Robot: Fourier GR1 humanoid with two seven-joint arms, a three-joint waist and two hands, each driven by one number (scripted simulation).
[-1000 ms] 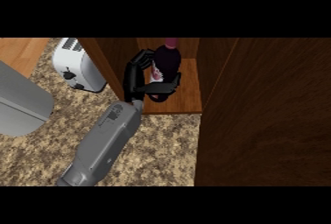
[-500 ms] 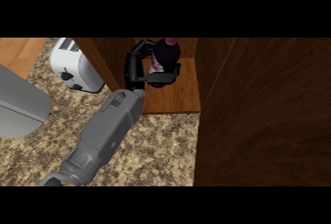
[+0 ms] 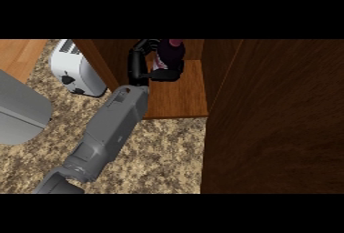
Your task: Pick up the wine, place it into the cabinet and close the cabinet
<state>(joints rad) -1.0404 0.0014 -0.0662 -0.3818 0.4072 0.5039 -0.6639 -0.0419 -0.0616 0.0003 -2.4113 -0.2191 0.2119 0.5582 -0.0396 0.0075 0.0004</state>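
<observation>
Well, I have the left hand [image 3: 139, 63] curled round the dark wine bottle [image 3: 172, 51], inside the brown wooden cabinet [image 3: 178, 96] above its shelf; setting down, release and shutting the cabinet remain.

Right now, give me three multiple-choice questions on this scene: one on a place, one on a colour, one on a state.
1. Where is the wine?
A. in a sink
B. inside the cabinet, held above its shelf
C. on a plate

2. What colour is the toaster?
A. white
B. red
C. green

3. How is the hand?
A. flat and open
B. curled round the wine
C. curled, holding nothing

Answers:
1 B, the bottle shows against the wooden inside of the cabinet, over the shelf board.
2 A, its body is white with dark slots and a dark knob.
3 B, black fingers wrap the bottle's side.
</observation>
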